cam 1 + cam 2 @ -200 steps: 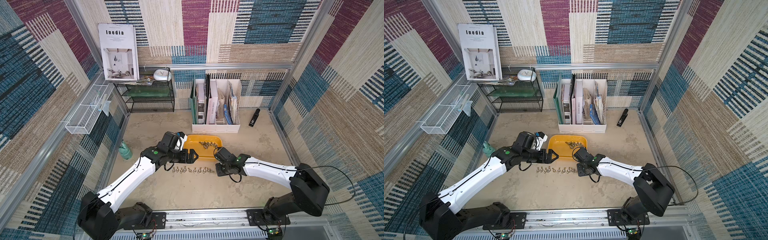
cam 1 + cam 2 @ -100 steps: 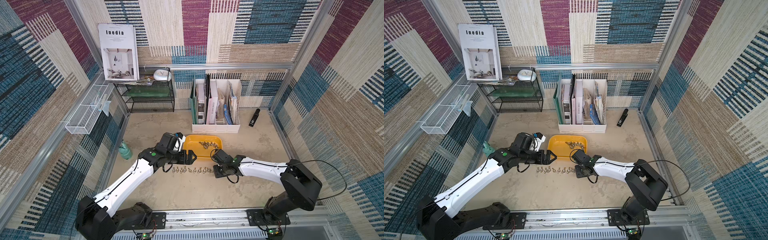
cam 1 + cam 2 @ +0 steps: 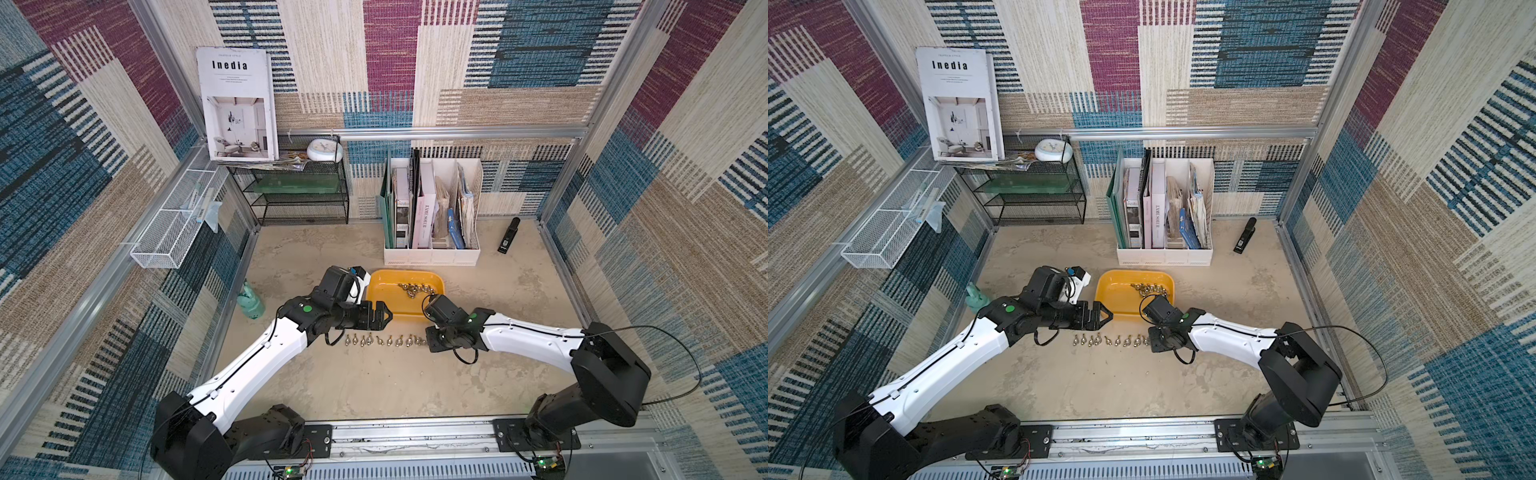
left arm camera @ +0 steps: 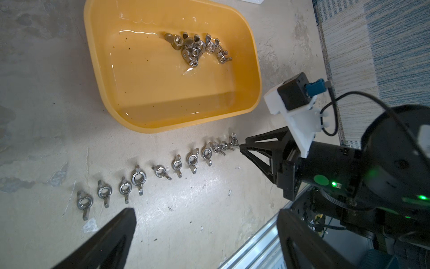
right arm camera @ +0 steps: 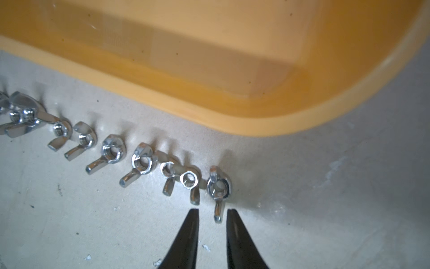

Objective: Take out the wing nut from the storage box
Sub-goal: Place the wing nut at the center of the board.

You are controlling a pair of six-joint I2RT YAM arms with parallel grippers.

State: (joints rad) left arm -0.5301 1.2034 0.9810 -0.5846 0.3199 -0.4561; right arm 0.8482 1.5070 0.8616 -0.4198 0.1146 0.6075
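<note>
Starts with the left hand: spread wide, gripping nothing, poised above the counter by the near left corner of the storage box. Finds a row of wing nuts on the counter just along the box's near rim. Finds, inside the box, a small pile of nuts against the far wall. Ends at the right hand, low at the row's right end: parted narrowly, clamping nothing. Sees the last wing nut flat on the counter outside the box, its nearer wing reaching between the fingertips with a gap on each side.
</note>
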